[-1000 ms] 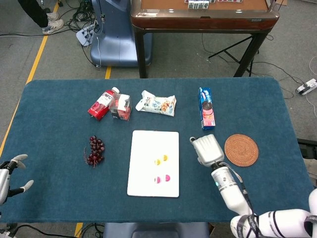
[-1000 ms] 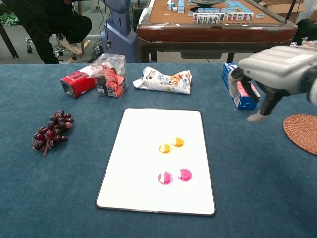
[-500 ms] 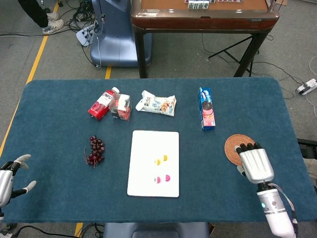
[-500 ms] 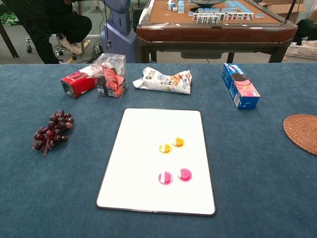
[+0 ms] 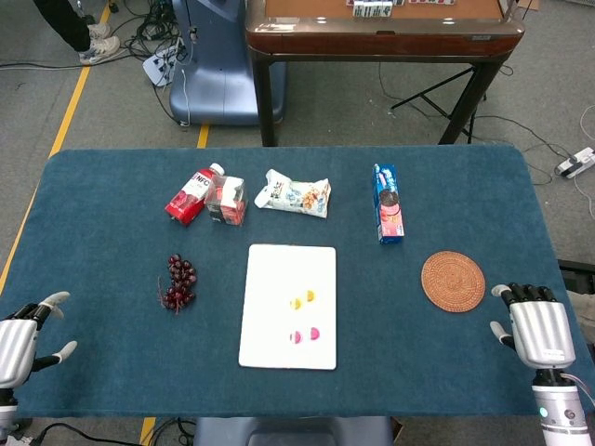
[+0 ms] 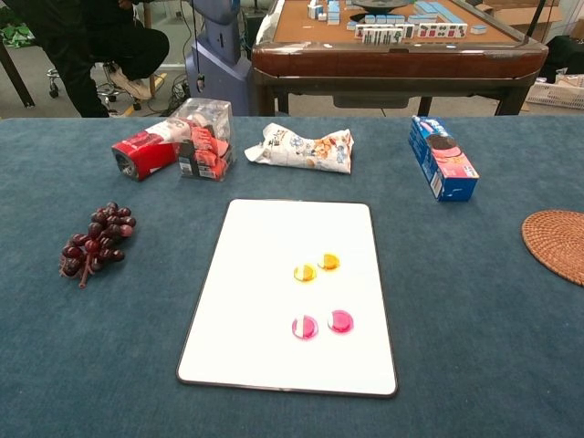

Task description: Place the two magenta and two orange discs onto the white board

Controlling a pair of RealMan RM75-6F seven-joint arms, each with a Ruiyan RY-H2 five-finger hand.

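Note:
The white board [image 5: 287,306] [image 6: 288,294] lies in the middle of the blue table. On it sit two orange discs [image 5: 302,299] [image 6: 316,267] side by side, and two magenta discs [image 5: 306,334] [image 6: 322,324] nearer the front edge. My left hand [image 5: 20,346] hovers at the table's front left corner, fingers apart and holding nothing. My right hand [image 5: 535,329] is at the front right edge, just right of the woven coaster, palm down with fingers bent downward and nothing in it. Neither hand shows in the chest view.
A bunch of dark grapes [image 5: 178,282] lies left of the board. At the back are a red bottle [image 5: 191,194], a small boxed pack [image 5: 226,202], a snack bag [image 5: 295,194] and a blue biscuit box [image 5: 388,203]. A woven coaster [image 5: 453,281] lies to the right.
My right hand has drawn back from beside the board, over the coaster, to the table's front right edge. The left hand shifted slightly. The discs have not moved.

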